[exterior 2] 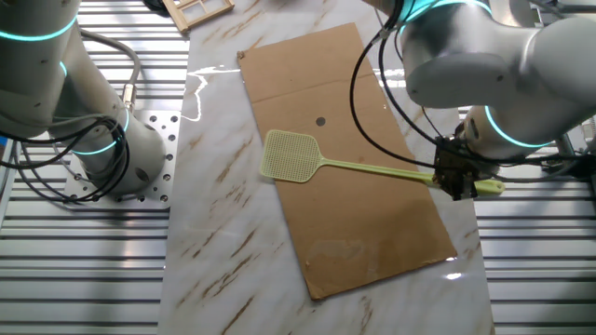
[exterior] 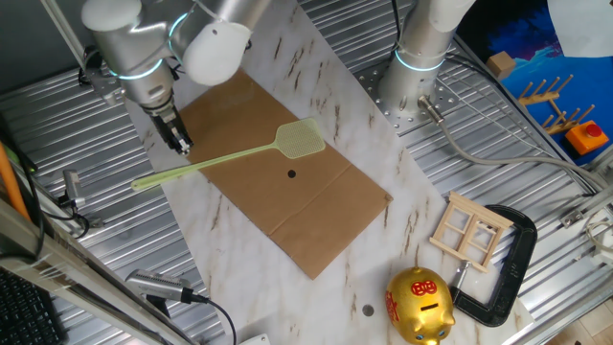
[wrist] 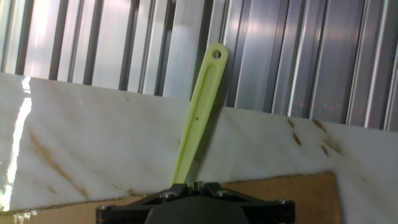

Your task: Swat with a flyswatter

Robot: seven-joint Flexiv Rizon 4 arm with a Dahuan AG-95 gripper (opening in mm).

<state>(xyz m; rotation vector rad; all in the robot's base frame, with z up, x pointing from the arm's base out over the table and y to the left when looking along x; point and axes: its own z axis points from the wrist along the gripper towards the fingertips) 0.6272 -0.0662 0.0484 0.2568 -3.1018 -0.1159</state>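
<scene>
The pale yellow-green flyswatter (exterior: pixel 300 141) lies across the brown cardboard sheet (exterior: pixel 321 216), with its mesh head (exterior 2: pixel 291 155) close to a small dark spot (exterior: pixel 291 173) on the cardboard. My gripper (exterior: pixel 180 144) is shut above the thin handle near its free end, at the cardboard's edge. In the other fixed view my gripper (exterior 2: pixel 456 180) hovers over the handle (exterior 2: pixel 372 169). In the hand view the handle (wrist: pixel 200 109) sticks out beyond my closed fingers (wrist: pixel 186 186), over the marble and the metal slats. I cannot tell whether the head touches the cardboard.
A second arm's base (exterior: pixel 417 77) stands at the back. A golden piggy bank (exterior: pixel 419 305), a black clamp (exterior: pixel 508 259) and a small wooden frame (exterior: pixel 469 230) sit at the right front. A wooden rack (exterior: pixel 556 105) is at the far right.
</scene>
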